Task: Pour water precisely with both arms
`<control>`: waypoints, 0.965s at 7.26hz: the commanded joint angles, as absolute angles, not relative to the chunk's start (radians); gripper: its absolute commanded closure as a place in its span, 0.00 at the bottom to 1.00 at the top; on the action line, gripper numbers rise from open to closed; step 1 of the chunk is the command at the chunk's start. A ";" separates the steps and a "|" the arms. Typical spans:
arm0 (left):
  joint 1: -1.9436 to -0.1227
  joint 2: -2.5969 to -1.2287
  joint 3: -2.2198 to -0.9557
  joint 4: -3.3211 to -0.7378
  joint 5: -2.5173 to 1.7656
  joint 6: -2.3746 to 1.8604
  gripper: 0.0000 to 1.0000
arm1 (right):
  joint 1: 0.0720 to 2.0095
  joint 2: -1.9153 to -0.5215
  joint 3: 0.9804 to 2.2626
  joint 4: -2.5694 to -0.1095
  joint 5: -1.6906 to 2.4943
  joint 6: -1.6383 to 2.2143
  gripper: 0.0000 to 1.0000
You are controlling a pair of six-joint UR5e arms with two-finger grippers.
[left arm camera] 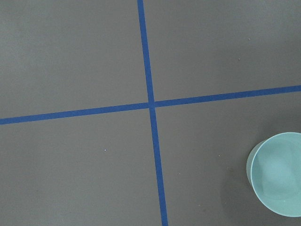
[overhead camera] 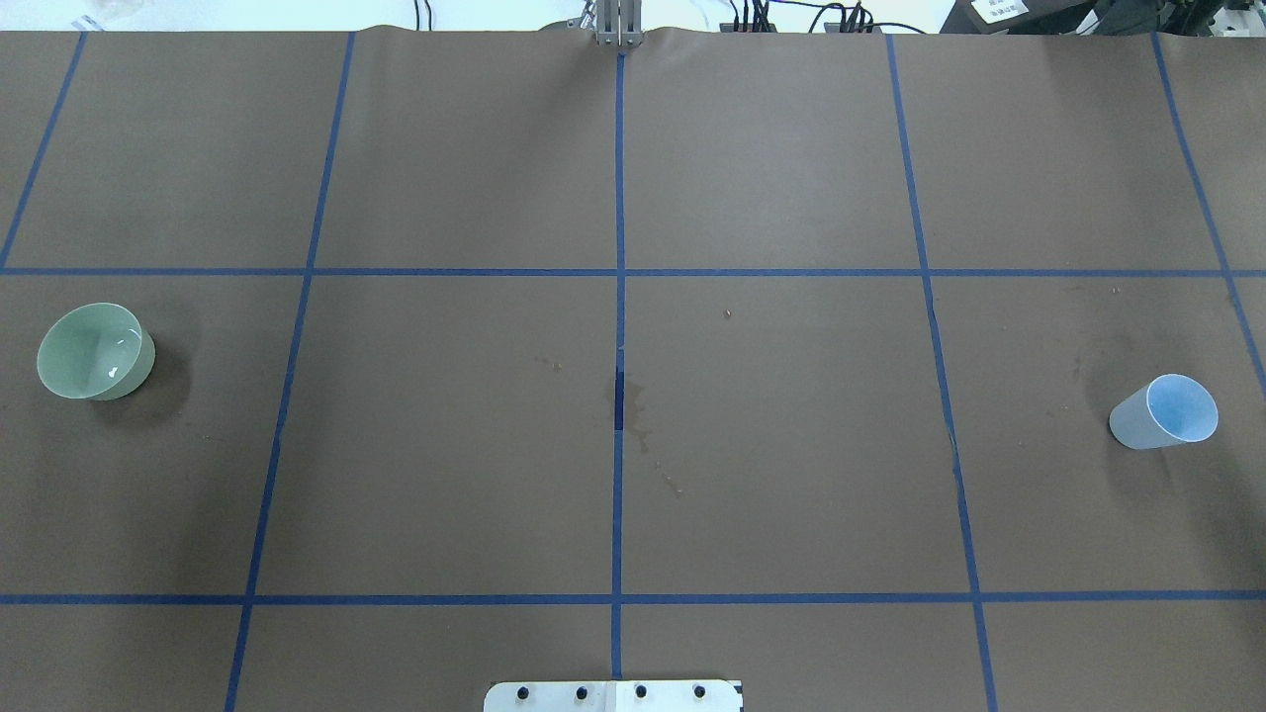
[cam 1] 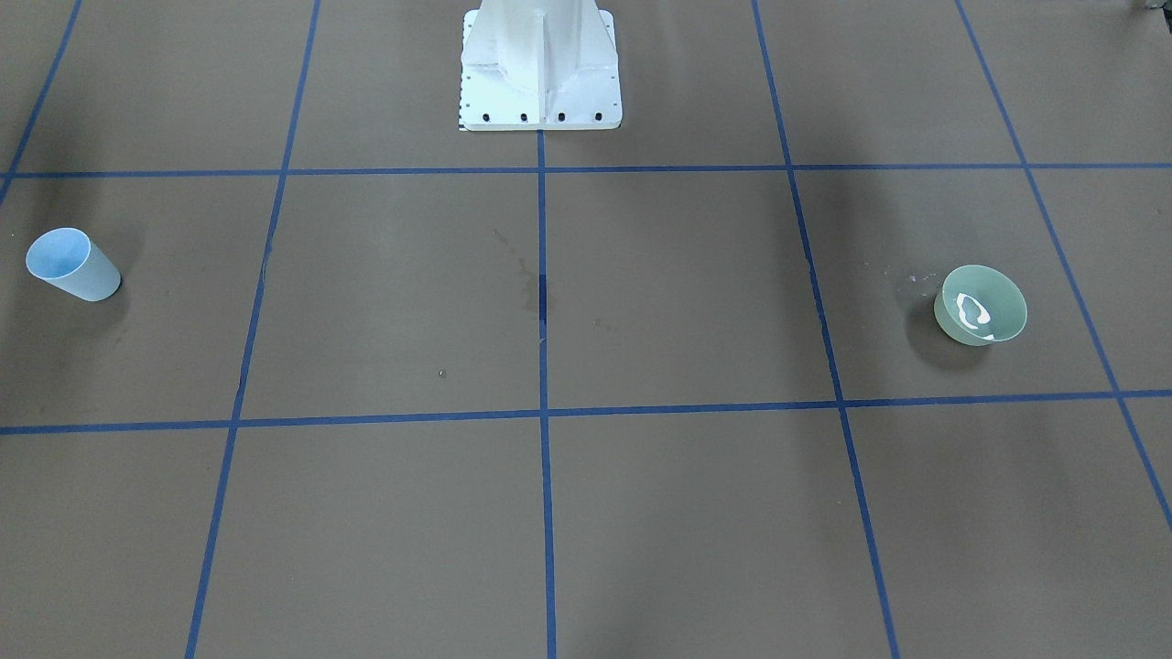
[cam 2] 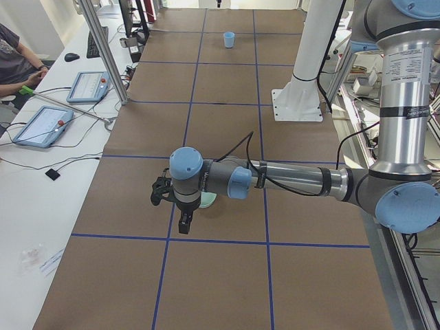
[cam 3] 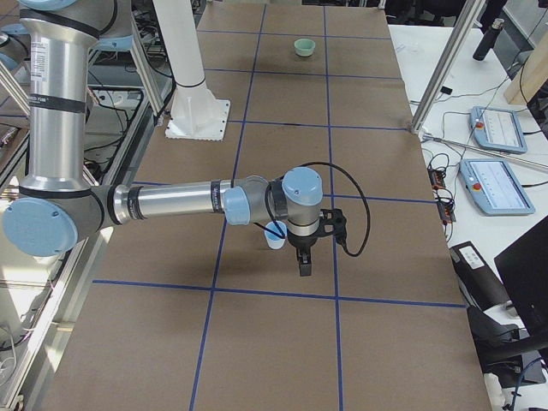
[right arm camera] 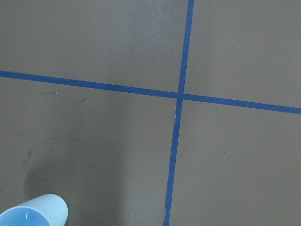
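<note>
Hanging over the bench (overhead camera: 791, 445), the left pincer (cam 2: 184, 224) is just beside the green bowl (cam 1: 1005, 295), where the water (cam 1: 972, 311) lies as a shallow pool with white glints. The right pincer (cam 3: 302, 264) hangs beside the upright blue cup (overhead camera: 1167, 410) at the other end. If either pincer is open or closed I cannot tell. Each vessel sits off-centre, at the edge of its wrist view, so likely not straight under the pincer.

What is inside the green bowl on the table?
Inside the green bowl only whitish glints show near the bottom, likely a shallow pool of water. Nothing covers its inside here; the amount cannot be told.
</note>
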State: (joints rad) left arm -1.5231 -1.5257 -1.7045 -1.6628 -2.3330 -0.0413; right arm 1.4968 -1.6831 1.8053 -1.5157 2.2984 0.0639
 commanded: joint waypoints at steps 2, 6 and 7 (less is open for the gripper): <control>-1.522 -1.531 -1.718 -1.663 -2.336 -0.040 0.00 | 1.497 -1.689 1.809 -1.516 2.304 0.064 0.01; -1.522 -1.514 -1.710 -1.661 -2.327 -0.040 0.00 | 1.503 -1.692 1.806 -1.516 2.289 0.064 0.01; -1.523 -1.514 -1.713 -1.661 -2.329 -0.041 0.00 | 1.505 -1.687 1.805 -1.516 2.289 0.064 0.00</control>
State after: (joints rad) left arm -1.5221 -1.5155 -1.7129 -1.6619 -2.3284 -0.0402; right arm 1.5029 -1.6901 1.8054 -1.5156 2.2909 0.0643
